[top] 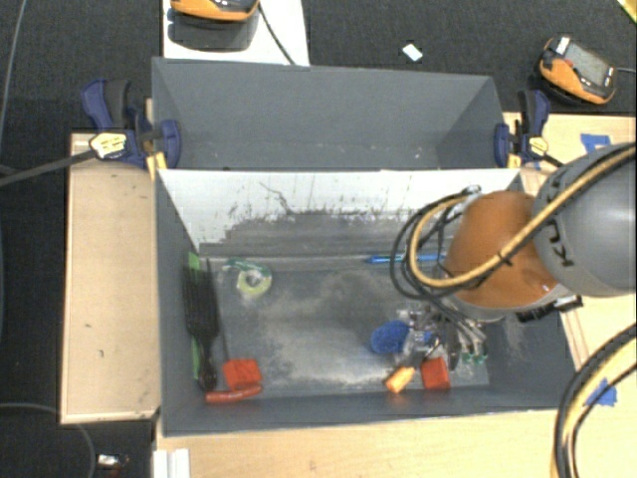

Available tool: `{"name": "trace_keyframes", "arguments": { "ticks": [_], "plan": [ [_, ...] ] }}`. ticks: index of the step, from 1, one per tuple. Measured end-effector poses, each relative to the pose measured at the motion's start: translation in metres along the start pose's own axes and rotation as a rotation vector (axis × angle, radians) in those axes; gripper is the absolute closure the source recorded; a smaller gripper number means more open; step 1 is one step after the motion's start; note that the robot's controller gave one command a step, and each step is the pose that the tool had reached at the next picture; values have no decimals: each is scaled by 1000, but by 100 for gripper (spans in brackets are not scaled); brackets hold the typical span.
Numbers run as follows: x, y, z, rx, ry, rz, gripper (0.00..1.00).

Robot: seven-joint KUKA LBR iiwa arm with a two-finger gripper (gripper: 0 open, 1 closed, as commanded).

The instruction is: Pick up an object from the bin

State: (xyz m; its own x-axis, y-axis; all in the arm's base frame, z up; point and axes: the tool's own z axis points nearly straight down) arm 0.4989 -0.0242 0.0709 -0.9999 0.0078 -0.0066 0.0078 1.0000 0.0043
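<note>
My gripper hangs low over the bin's front right corner, below the orange wrist cover. Just to its left lies a small blue rounded thing. A small yellow-orange piece and a red block lie on the floor right in front of it. A little green piece sits at its right side. I cannot make out whether any of these is between the jaws.
A blue pen lies along the back wall, partly behind the arm's cables. At the left wall lie a black brush, a red block and a red stick. A pale ring sits at back left.
</note>
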Motion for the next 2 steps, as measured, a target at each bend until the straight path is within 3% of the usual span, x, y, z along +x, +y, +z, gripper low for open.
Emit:
{"name": "trace_keyframes", "arguments": {
  "ticks": [2],
  "plan": [
    [1,0,-15,0,3,2,100]
  ]
}}
